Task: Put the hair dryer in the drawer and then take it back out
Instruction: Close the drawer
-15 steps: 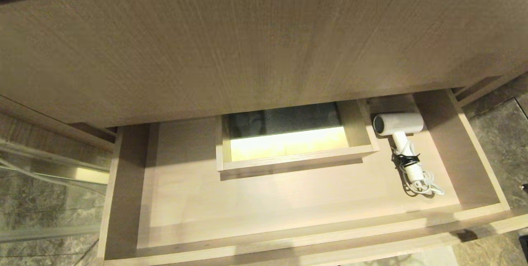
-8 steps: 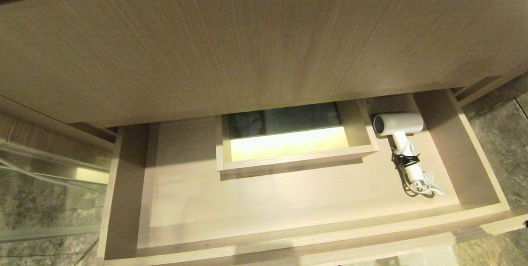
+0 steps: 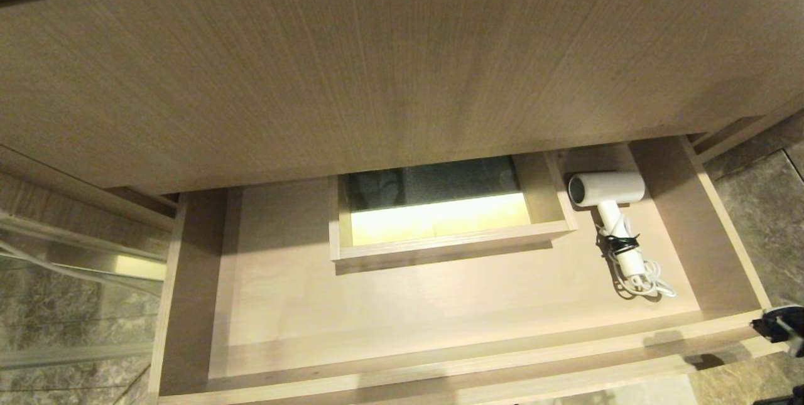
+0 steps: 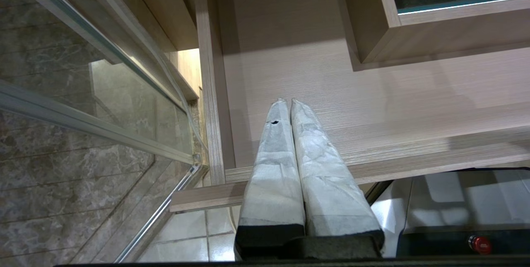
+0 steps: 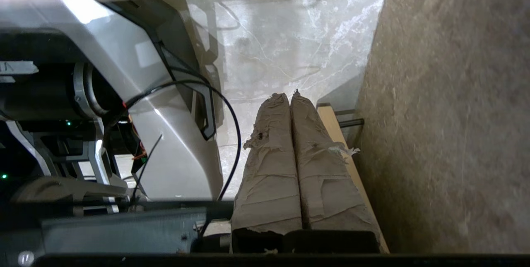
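1. The drawer (image 3: 440,304) stands pulled out under a tall wood-grain panel (image 3: 389,59), wide and shallow, with a boxed rectangular cut-out (image 3: 440,213) in its middle.
2. The hair dryer (image 3: 612,220) lies flat on the drawer floor in the part toward the robot's right, just beside the cut-out's wall, where it also lay earlier.
3. The right gripper (image 5: 290,95) has its padded fingers pressed together, holding nothing. In the head view only a dark part of that arm shows, at the drawer's right front corner. From it the dryer lies inward and toward the back.
4. The left gripper (image 4: 286,100), fingers likewise together and empty, hangs over the drawer's opposite end, well apart from the dryer. The right arm is the nearer one.
5. The dryer's short white barrel lies across the drawer, grey round end facing the cut-out. Its handle runs toward the drawer front, which I judge the easier part to grasp.
6. A white cord (image 3: 647,276), bound by a black tie (image 3: 622,243), is coiled at the handle's end and may trail on lifting.
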